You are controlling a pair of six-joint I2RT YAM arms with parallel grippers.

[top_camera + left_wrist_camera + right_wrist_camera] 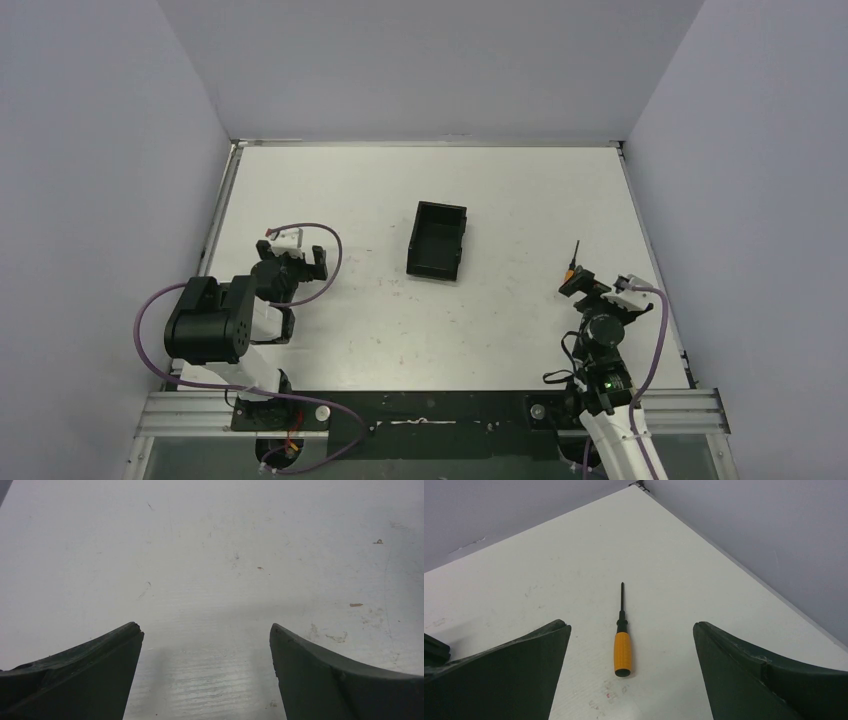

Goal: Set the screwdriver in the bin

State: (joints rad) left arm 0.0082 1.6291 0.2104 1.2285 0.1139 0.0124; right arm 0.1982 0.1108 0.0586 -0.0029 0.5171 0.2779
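The screwdriver (622,651), orange handle and thin dark shaft, lies flat on the white table at the right side (571,260), shaft pointing away from the arm. My right gripper (631,630) hangs open just over it, the handle lying between the two fingers without touching either. In the top view the right gripper (588,285) covers the handle's near end. The black bin (438,241) stands empty near the table's middle, well to the left of the screwdriver. My left gripper (206,630) is open over bare table at the left (290,262).
The enclosure's right wall (764,530) runs close beside the screwdriver, and the table's right edge (655,260) lies just past it. Purple cables loop off both arms (330,270). The table's far corner (639,485) shows ahead of the right gripper.
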